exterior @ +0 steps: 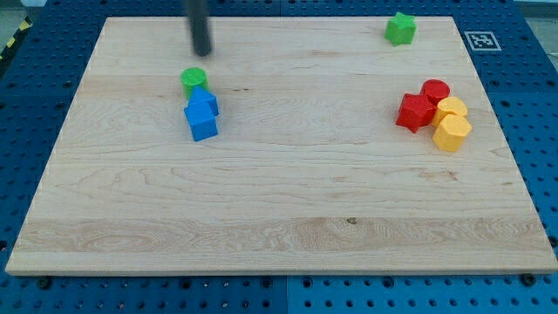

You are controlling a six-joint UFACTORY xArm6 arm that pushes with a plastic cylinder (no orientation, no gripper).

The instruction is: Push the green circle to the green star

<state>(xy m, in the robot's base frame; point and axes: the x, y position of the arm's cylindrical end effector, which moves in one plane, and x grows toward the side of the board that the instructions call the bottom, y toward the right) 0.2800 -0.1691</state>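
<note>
The green circle (193, 80) lies on the wooden board at the upper left, touching the top of a blue block (206, 99). The green star (401, 29) sits near the board's top edge at the upper right, far from the circle. My tip (202, 53) is the lower end of the dark rod that comes down from the view's top. It stands just above and slightly right of the green circle, with a small gap between them.
Two blue blocks, the upper one and a blue cube (202, 123), touch below the green circle. At the right, a red star (415, 112), a red circle (435, 91), a yellow circle (452, 108) and a yellow hexagon (452, 133) cluster together.
</note>
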